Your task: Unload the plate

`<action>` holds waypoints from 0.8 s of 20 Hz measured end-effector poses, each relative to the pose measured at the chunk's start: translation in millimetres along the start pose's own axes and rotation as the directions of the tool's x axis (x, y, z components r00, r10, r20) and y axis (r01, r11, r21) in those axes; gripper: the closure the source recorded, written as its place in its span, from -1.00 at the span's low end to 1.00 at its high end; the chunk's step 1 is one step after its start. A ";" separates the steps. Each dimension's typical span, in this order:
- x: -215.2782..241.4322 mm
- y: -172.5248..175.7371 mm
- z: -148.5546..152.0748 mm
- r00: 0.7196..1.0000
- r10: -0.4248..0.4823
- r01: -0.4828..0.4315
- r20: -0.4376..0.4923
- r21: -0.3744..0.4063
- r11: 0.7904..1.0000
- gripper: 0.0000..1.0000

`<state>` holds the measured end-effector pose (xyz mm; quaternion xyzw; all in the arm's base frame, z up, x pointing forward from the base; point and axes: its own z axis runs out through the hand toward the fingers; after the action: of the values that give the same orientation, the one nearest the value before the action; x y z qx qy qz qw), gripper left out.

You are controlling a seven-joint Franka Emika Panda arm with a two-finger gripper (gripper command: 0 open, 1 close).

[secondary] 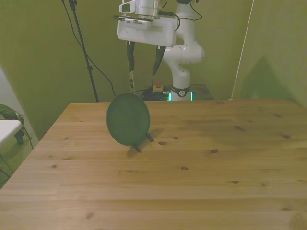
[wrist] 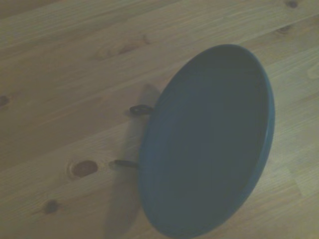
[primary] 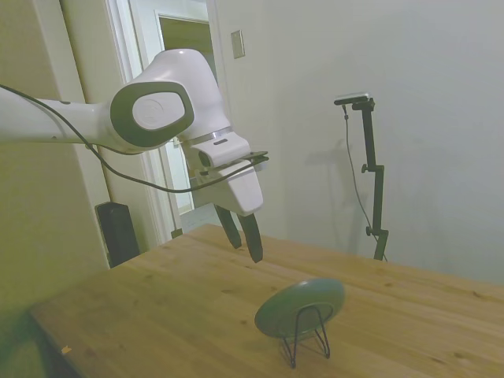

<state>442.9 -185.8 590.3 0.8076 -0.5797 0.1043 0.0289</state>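
The plate [primary: 300, 305] stood tilted on edge in a black wire stand [primary: 308, 337], lower centre-right of the side view, on the counter [primary: 157, 315]. The tool [primary: 246, 252] hung above it in mid-frame, fingers parted, holding nothing, well apart from the plate.

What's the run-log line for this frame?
gripper: open, above table, holding nothing | plate: leaning upright in wire stand, untouched | table: wood | unload: not started
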 end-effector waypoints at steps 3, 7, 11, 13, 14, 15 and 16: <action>10.0 -4.2 -0.5 1.000 0.023 -0.024 -0.018 -0.014 1.000 -1.00; 31.6 -10.7 2.6 0.999 0.043 -0.044 -0.018 -0.061 0.997 -1.00; 47.1 -19.4 18.3 0.999 0.051 -0.052 -0.003 -0.116 0.992 -1.00; 53.6 -23.1 29.1 0.999 0.052 -0.053 -0.011 -0.143 0.988 -1.00; 55.6 -25.0 35.0 0.999 0.053 -0.054 -0.012 -0.155 0.986 -1.00; 56.9 -26.6 40.6 0.998 0.054 -0.056 -0.014 -0.168 0.984 -1.00; 57.7 -28.4 46.4 0.998 0.055 -0.057 -0.020 -0.183 0.981 -1.00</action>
<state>493.5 -238.0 558.8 0.7841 -0.6091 0.0573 0.1046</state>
